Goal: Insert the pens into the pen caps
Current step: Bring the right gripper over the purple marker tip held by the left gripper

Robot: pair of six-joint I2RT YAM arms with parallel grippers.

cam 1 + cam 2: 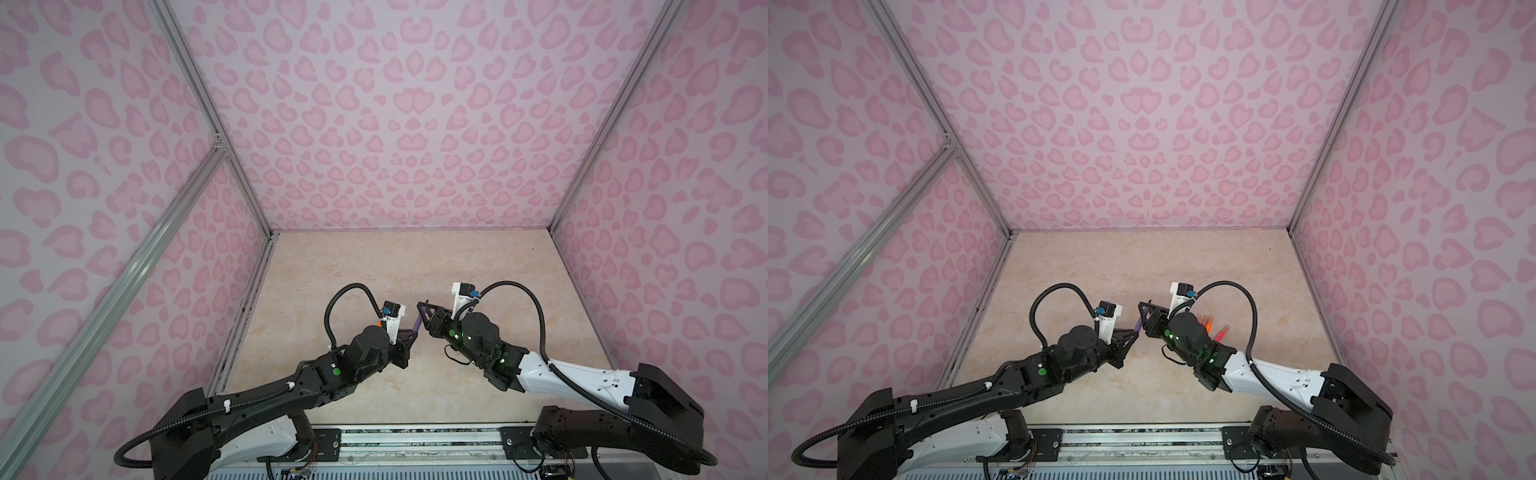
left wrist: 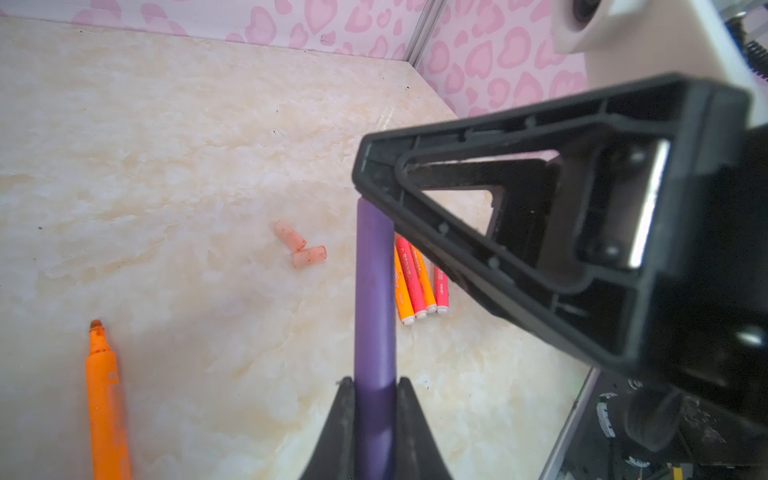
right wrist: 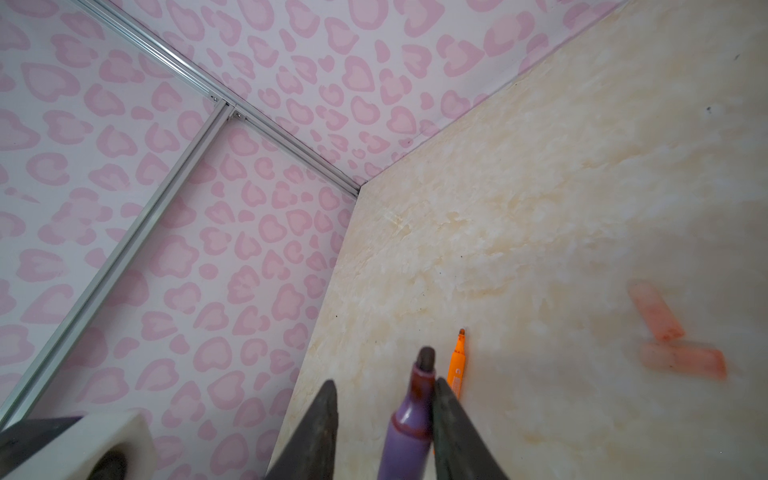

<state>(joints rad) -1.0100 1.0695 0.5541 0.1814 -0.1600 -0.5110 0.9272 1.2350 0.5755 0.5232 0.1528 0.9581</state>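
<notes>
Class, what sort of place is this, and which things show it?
Probably a robot test booth: two black-and-white robot arms over a beige marble-look tabletop, closed in by pink heart-print wall panels on aluminium frame rails.

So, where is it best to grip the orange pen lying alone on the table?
Probably mid-barrel, from straight above, closing across its width: the orange pen lies flat with bare table on both sides. Keep off the dark tip, which must stay free for capping.
</notes>
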